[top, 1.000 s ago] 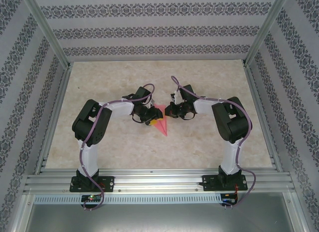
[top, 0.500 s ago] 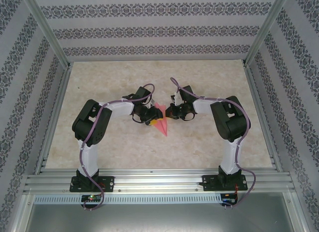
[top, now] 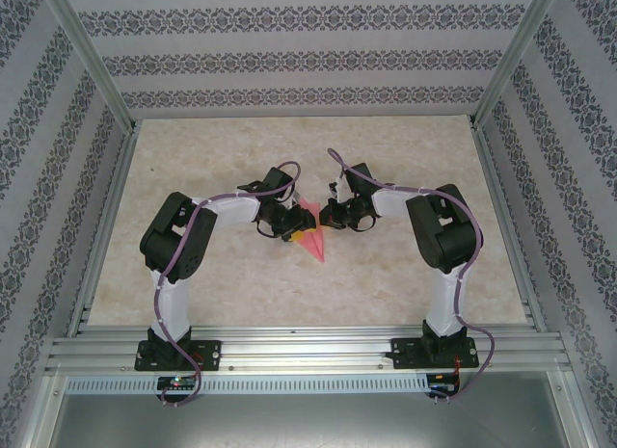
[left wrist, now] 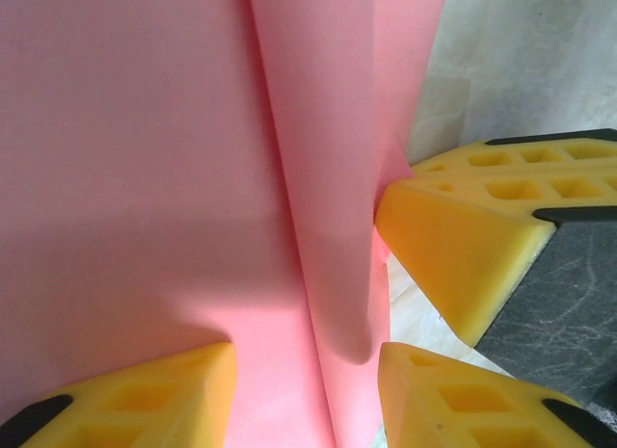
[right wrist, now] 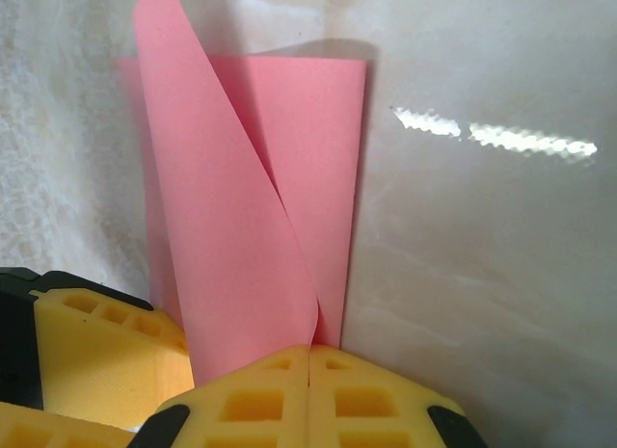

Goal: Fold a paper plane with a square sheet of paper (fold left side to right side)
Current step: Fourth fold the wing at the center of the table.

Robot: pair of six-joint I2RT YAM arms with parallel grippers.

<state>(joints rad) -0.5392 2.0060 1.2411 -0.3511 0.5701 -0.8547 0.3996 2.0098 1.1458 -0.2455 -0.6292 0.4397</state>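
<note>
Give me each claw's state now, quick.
Left claw: open, straddling the raised flap of the pink-red folded paper sheet.
Right claw: shut, tips against the paper; grip unclear.

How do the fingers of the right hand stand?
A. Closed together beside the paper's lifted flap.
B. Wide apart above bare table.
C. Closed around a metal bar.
A: on the right hand the yellow pads meet without gap where the flap of the square sheet of paper rises.

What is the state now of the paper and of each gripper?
paper: partly folded, one flap lifted and curled, not pressed flat.
left gripper: open, fingers down either side of the raised fold.
right gripper: shut, pinching the flap's lower edge.
</note>
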